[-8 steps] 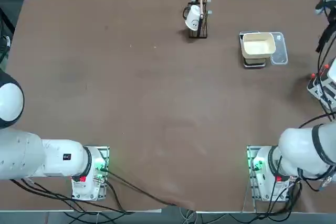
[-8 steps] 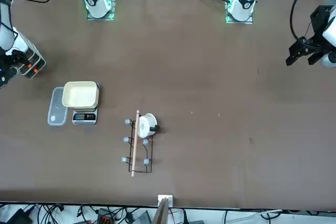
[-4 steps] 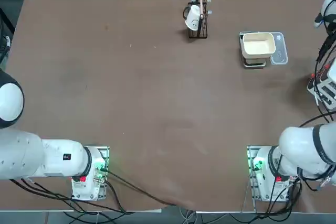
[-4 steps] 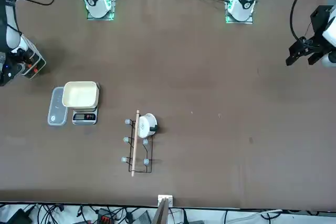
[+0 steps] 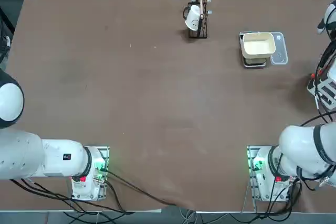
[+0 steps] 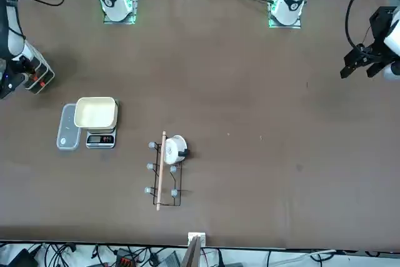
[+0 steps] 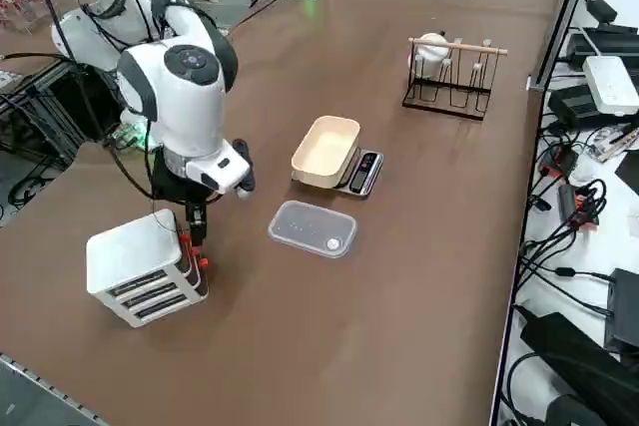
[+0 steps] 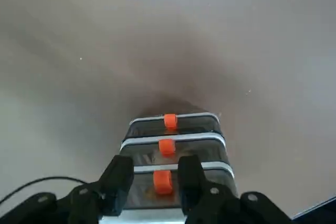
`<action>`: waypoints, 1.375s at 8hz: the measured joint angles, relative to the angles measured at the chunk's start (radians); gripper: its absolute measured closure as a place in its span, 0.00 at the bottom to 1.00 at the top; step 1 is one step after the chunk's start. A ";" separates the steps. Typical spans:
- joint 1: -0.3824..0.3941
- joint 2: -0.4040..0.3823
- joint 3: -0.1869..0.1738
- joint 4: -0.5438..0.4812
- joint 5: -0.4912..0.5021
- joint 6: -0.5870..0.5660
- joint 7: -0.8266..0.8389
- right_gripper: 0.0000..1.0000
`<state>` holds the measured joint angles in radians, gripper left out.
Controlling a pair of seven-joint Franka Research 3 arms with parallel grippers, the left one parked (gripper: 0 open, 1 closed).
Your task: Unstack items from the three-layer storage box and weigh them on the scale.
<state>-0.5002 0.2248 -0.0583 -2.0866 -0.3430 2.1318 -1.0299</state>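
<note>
Brown tabletop (image 7: 419, 296) is noted carrying the storage box (image 7: 128, 258), well apart from the scale (image 7: 363, 175) with its tray (image 7: 325, 151). The right gripper (image 8: 156, 162) is positioned at the box, jaws parted about an orange knob (image 8: 163, 182); contact cannot be confirmed. Opening a layer is judged in hand; closure on the knob, then a straight pull, is required next.
</note>
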 joint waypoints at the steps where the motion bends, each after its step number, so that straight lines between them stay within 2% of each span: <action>1: -0.005 0.001 0.000 -0.013 0.000 0.014 0.000 0.45; 8: -0.021 0.001 0.003 -0.027 -0.053 0.040 0.000 0.51; 9: -0.021 0.001 0.003 -0.027 -0.054 0.041 0.000 0.55; 10: -0.021 0.001 0.003 -0.027 -0.054 0.041 0.000 0.64; 11: -0.021 0.001 0.003 -0.027 -0.055 0.041 0.000 0.84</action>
<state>-0.5215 0.2261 -0.0551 -2.1135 -0.3975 2.1725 -1.0302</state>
